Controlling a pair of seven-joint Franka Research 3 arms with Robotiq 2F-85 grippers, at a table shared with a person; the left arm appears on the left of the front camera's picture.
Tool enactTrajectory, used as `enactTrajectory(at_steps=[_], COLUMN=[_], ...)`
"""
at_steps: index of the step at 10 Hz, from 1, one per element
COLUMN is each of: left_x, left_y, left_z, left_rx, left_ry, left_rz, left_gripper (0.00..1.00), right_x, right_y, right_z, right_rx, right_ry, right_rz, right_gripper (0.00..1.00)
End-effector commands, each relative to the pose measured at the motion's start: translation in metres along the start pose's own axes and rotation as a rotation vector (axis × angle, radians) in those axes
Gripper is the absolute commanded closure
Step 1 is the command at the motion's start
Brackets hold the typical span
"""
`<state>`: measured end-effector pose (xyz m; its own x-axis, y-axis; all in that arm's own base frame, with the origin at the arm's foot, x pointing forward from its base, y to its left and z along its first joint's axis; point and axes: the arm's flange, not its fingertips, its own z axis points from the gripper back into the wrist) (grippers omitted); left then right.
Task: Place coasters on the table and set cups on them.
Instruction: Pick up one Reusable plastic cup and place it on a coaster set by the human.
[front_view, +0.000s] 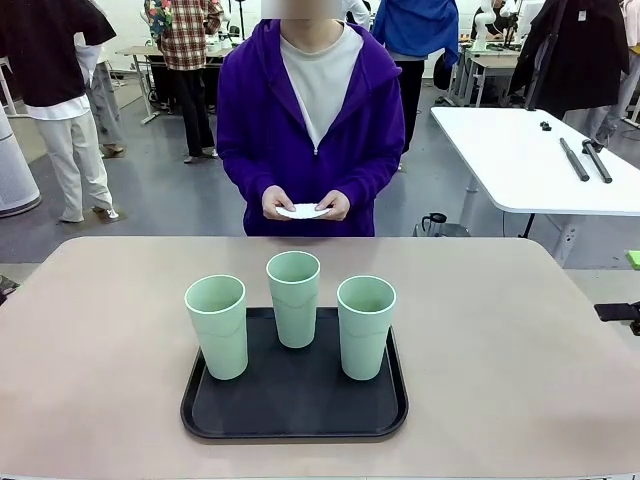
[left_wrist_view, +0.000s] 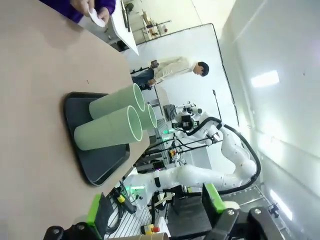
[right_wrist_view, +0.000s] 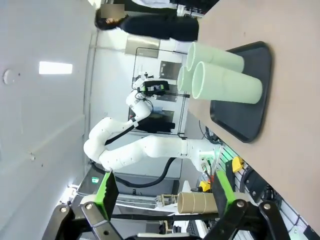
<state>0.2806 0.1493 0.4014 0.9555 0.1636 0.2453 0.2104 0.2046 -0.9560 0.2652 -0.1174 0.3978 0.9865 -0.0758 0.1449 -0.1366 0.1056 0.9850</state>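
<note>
We judge the first step pending: cups (front_view: 294, 298) stand on the tray (front_view: 293, 418) on the table (front_view: 500, 340), coasters (front_view: 302, 211) lie in the person's hands (front_view: 335, 206) at the far side, left pincer (left_wrist_view: 152, 199) and right pincer (right_wrist_view: 163, 179) are both spread and empty; next, coasters must be laid on bare table.

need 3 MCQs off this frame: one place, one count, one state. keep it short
1. Where do the cups stand?
A. on the black tray
B. on bare tabletop
C. on coasters

2. How many cups are there?
A. two
B. three
C. four

3. The left tool is:
A. shut on a cup
B. shut on a coaster
C. open, empty

Answers:
1 A, every base sits inside the tray rim.
2 B, the front view shows three mint tumblers.
3 C, its jaws stand wide apart with nothing between.
</note>
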Motion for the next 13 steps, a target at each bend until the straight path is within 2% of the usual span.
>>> enactTrajectory(at_steps=[1, 2, 3, 13], left_x=[0.005, 0.004, 0.001, 0.001], left_y=[-0.005, -0.011, 0.000, 0.000], left_z=[0.004, 0.001, 0.007, 0.007], left_rx=[0.030, 0.043, 0.017, 0.017], left_ry=[0.004, 0.031, -0.012, -0.012], left_rz=[0.005, -0.006, 0.006, 0.006], left_gripper=[0.00, 0.00, 0.00, 0.00], right_x=[-0.008, -0.009, -0.001, -0.001], right_y=[0.003, 0.006, 0.000, 0.000], right_z=[-0.003, -0.008, 0.002, 0.002], right_rx=[-0.021, 0.013, -0.016, -0.016], right_ry=[0.017, 0.051, -0.003, -0.003], right_rz=[0.028, 0.070, 0.001, 0.001], right_gripper=[0.00, 0.00, 0.00, 0.00])
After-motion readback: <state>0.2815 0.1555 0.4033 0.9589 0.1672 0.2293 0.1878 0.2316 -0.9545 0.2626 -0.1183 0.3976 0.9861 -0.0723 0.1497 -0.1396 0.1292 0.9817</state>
